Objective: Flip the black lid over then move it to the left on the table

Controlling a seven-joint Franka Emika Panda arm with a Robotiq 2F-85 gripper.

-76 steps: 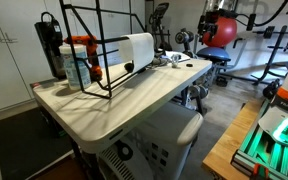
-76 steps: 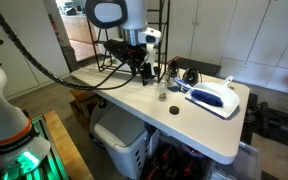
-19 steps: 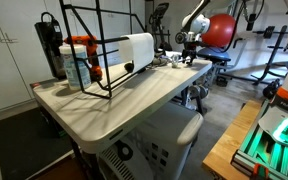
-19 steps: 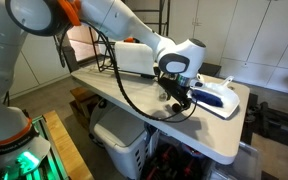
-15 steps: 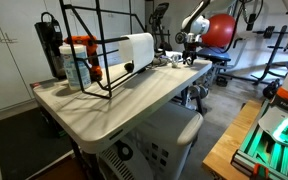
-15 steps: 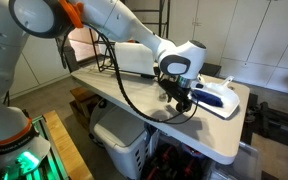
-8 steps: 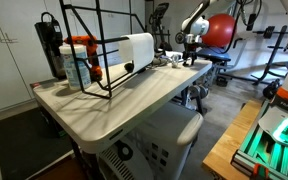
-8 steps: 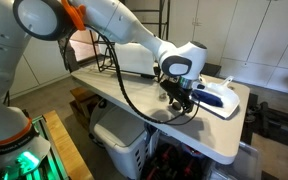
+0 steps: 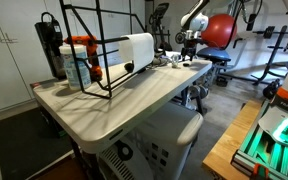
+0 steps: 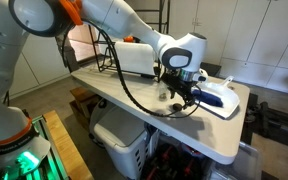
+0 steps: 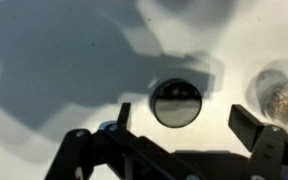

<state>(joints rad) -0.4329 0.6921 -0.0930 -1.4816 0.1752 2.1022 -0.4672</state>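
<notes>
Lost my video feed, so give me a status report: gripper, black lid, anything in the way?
Gripper open, hovering over black lid. Lid flat on the table, not gripped. Clear glass object close beside it.

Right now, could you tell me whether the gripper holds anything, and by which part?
Nothing is held: the gripper is open; the black lid lies on the table, clear of both fingers.

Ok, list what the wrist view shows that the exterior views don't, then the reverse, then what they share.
Only the wrist view: a close look from above at the round black lid, lying flat on the surface between the fingers of the open hand. Only the exterior views: the black wire rack, the blue-and-white item and the red ball. Shared: the pale table, the black lid and the hand above it.
</notes>
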